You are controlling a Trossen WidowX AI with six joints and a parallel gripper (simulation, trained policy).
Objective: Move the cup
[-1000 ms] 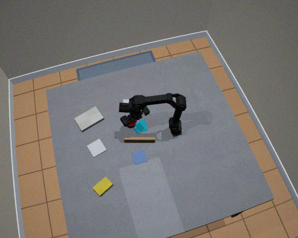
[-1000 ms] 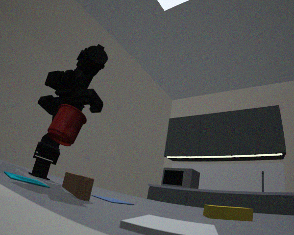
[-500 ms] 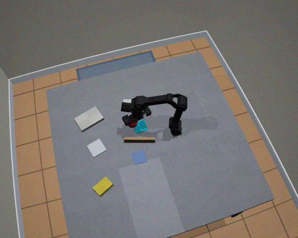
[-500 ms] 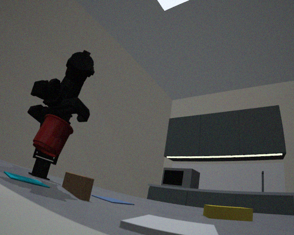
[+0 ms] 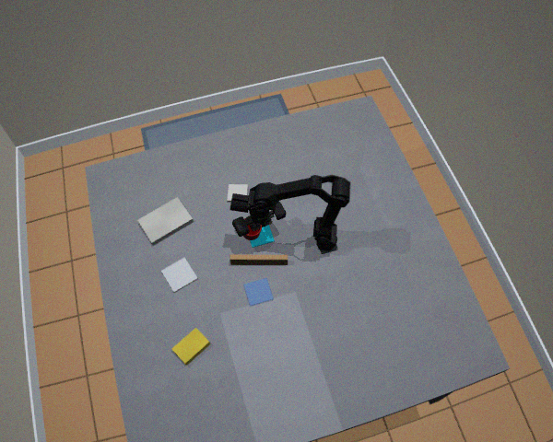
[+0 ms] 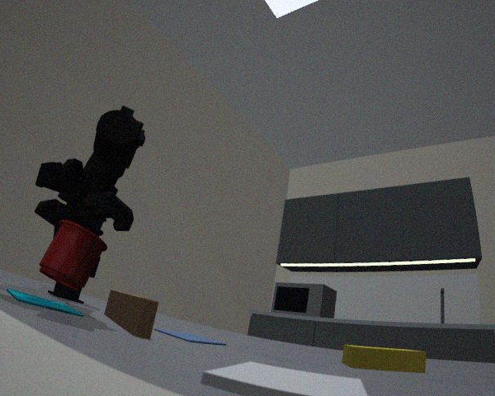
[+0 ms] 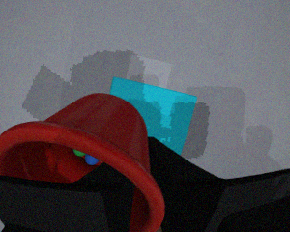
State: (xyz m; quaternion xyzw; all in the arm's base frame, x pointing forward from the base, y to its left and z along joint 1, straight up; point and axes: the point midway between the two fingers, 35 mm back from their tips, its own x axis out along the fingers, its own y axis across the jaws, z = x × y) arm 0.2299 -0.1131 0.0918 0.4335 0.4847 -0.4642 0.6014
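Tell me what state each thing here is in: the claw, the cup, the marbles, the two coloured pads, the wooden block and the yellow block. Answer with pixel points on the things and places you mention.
Claw (image 5: 256,226) (image 6: 77,251): shut on the cup
Cup (image 5: 252,232) (image 6: 72,256) (image 7: 103,116): held above the table, tilted
Marbles (image 7: 91,159): a green and a blue one visible inside the cup
Teal pad (image 5: 263,237) (image 6: 43,302) (image 7: 159,103): flat, cup not resting on it
Blue pad (image 5: 258,292) (image 6: 190,337): flat, bare
Wooden block (image 5: 258,260) (image 6: 130,313): standing between the pads
Yellow block (image 5: 191,345) (image 6: 384,359): lying flat
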